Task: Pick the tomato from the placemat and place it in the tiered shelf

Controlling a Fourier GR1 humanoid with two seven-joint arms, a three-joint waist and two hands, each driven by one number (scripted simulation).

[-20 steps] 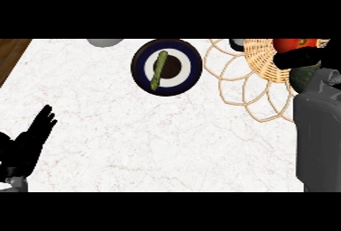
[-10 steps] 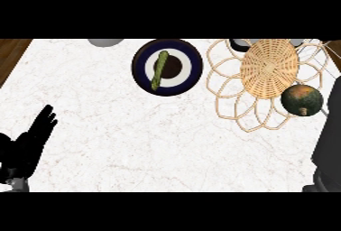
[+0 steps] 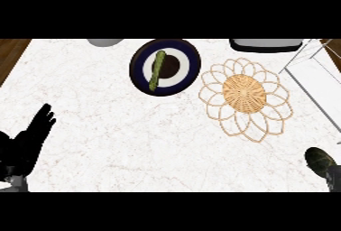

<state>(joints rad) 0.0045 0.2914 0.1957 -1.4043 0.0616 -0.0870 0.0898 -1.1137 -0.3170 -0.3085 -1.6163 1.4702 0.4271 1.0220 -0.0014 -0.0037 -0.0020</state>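
Nowhere in the head view can the tomato be seen: the placemat (image 3: 246, 98), a woven disc ringed with looped petals, lies bare at centre right of the counter (image 3: 100, 113). A dark green, mottled gourd is shown by the right hand (image 3: 322, 163) at the lower right edge, well apart from the placemat, and whether anything is held there cannot be told. The shelf (image 3: 311, 76), a pale frame with a slanting tier, is cut off by the right edge just beside the placemat. The left hand (image 3: 30, 140) is kept at rest near the lower left corner, fingers straight and spread upward, with nothing in it. Beyond the placemat a dark plate (image 3: 142, 76) bearing a green vegetable (image 3: 158, 70) is set near the far edge, with a grey bowl (image 3: 104, 42) to its left and a grey object (image 3: 264, 43) to its right. If the right hand holds the gourd, the next move calls for the gourd to be set down on the counter.
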